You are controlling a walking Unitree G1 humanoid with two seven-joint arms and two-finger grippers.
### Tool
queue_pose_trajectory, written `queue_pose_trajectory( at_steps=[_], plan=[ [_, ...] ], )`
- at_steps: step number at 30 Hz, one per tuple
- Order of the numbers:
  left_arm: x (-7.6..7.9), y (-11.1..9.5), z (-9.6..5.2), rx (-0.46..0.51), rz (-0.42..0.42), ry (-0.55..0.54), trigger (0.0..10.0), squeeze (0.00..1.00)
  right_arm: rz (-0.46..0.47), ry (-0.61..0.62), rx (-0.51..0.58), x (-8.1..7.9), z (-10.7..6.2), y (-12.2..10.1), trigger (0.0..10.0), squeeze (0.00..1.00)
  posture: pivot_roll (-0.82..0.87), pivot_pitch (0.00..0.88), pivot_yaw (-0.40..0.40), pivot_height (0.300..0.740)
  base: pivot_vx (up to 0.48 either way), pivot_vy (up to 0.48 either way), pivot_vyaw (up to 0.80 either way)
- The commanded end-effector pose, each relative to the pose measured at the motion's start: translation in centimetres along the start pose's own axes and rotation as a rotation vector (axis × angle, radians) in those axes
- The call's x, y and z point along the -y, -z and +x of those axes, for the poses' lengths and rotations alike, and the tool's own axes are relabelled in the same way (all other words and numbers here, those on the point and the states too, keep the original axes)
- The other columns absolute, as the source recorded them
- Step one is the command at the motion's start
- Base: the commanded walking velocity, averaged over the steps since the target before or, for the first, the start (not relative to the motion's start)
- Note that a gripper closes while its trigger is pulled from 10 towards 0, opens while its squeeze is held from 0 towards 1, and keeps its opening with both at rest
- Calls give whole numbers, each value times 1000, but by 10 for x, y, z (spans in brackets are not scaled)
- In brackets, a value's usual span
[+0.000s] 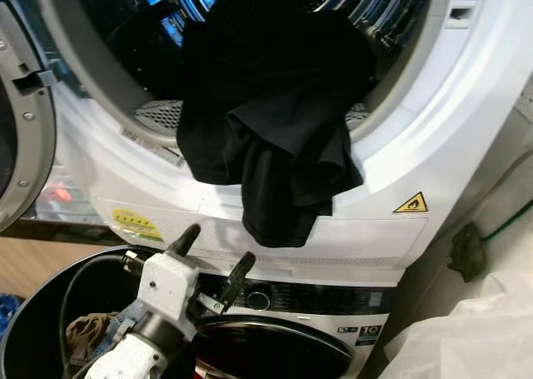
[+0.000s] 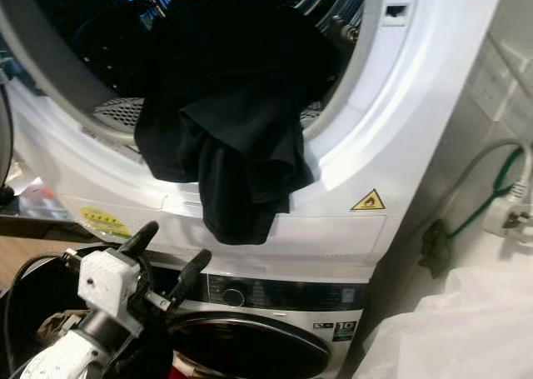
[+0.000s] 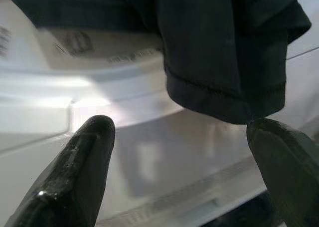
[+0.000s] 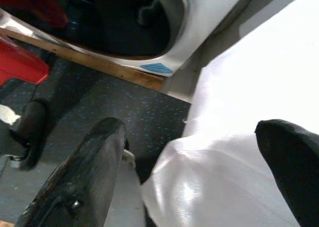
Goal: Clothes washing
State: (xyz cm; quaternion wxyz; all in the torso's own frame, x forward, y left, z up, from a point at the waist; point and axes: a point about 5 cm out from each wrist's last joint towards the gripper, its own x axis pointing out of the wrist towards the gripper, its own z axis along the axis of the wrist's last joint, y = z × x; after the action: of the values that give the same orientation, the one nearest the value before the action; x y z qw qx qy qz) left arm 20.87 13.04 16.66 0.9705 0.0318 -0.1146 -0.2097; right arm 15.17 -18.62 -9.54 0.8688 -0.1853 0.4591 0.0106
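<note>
And here's the black garment (image 1: 271,121), draped half in and half out of the upper drum opening (image 1: 400,79), filling the centre of the frame, its lower hem spilling over the white front rim (image 1: 375,179) and hanging down toward the panel below. That's the trouble spot. With this much cloth dangling outside, my read is it could slide right off the rim and drop onto the lower machine (image 1: 316,312) or into the dark basket (image 1: 50,312) at lower left. A push that lands only on the hanging tail would likely bunch it against the rim and leave it out of the drum. And if the door (image 1: 21,121) at the left edge were swung shut now, it would pinch the fabric.

Now the left claw (image 1: 218,258), lower centre of the frame, just beneath that hanging hem. Its fingers (image 3: 84,157) are spread wide, empty, gripping nothing; in the wrist view the hem hangs between and beyond the two tips, and contact is hard to call, it looks just shy.

The right claw (image 4: 194,157) is spread wide too, empty, pointing down at dark flooring and a white plastic sheet (image 4: 259,87).
</note>
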Motion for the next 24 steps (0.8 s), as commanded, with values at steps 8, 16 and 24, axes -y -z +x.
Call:
queue_pose_trajectory(
  at_steps=[8,16,24],
  plan=[
    [-10,4,26,-1,16,50,10000,1000,-6,-5,-13,-1,-1,5,10000,0,130,0,39,740,0,0,0],
    [4,-5,52,53,6,176,10000,0,-8,-5,-8,0,-1,4,10000,0,127,4,35,740,0,0,0],
    [11,-7,61,66,3,238,10000,0,-2,-9,-7,-3,-1,3,10000,0,120,9,38,740,0,0,0]
  ],
)
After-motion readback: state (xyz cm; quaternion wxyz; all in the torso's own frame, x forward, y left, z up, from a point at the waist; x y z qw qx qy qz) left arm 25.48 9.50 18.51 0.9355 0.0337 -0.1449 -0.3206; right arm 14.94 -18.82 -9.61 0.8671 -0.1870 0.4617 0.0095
